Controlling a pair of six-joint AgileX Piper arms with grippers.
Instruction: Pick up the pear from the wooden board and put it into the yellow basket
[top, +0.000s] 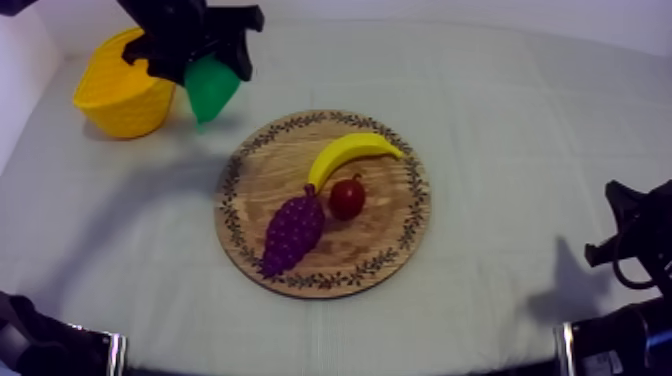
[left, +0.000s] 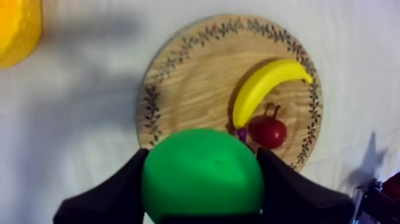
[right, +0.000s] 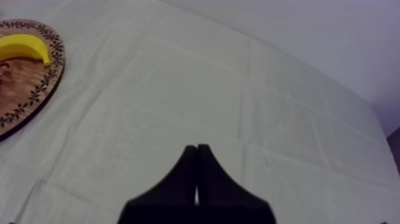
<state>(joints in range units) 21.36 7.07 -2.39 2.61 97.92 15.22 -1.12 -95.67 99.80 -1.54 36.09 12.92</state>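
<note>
Pear clamped between left jaws, aloft just beside yellow basket

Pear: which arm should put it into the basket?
Left. The left gripper is shut on the pear, just beside the yellow basket; the right gripper sits shut, far off.

Pear off the board, held up beside the basket.
My left pincer is clamped on the green pear, just beside the yellow basket on the side facing the wooden board. On the board I see the banana, the small red fruit just under it, and the grapes alongside. My right pincer sits low at the desk's right edge.
</note>
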